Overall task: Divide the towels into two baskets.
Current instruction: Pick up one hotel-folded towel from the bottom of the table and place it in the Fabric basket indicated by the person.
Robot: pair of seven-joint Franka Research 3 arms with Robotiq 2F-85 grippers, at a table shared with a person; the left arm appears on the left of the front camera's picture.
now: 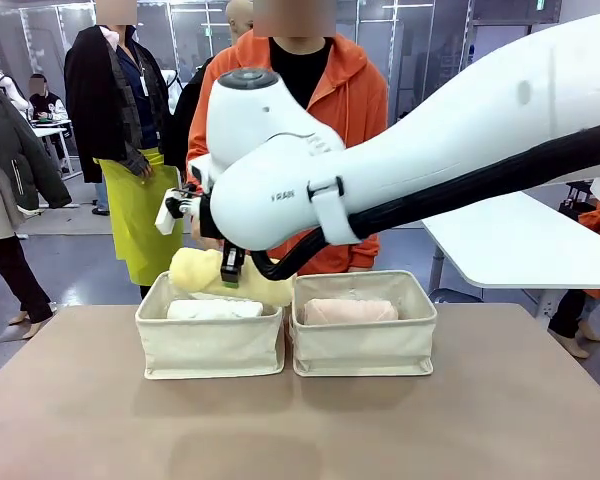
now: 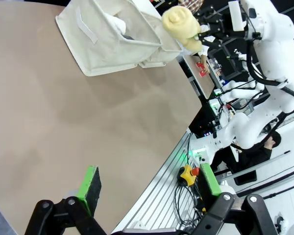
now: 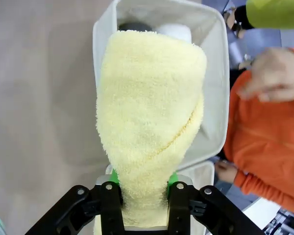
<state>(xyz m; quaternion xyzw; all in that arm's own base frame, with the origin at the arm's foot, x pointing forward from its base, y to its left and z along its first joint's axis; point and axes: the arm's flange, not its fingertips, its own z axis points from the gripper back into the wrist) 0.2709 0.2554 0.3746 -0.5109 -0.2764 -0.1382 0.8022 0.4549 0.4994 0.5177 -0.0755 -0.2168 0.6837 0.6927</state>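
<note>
Gripping the pale yellow terry towel roll near the middle, the right tool has its green pads pressed into the pile on both sides — you can see the roll pinched narrower right at the jaws. The roll hangs over the left-hand cream canvas basket, its right end drooping toward the right rim; on the far side the person in the orange hoodie stands. Inside that basket lies a white terry roll, and the wrist camera shows something dark tucked in beside it, probably the grey one. Just beside this basket, to its right, the matching second cream basket holds the pale pink roll.

Soft, light, squashy stuff, by the look of it — no fragility, little slip thanks to the looped pile, but it sags and could unroll if held by one end. This hold near the middle, across the roll's width, should help keep it level and tighter.

Well away from the left basket, over bare brown bench, the left tool hovers with its jaws spread wide, holding nothing.
</note>
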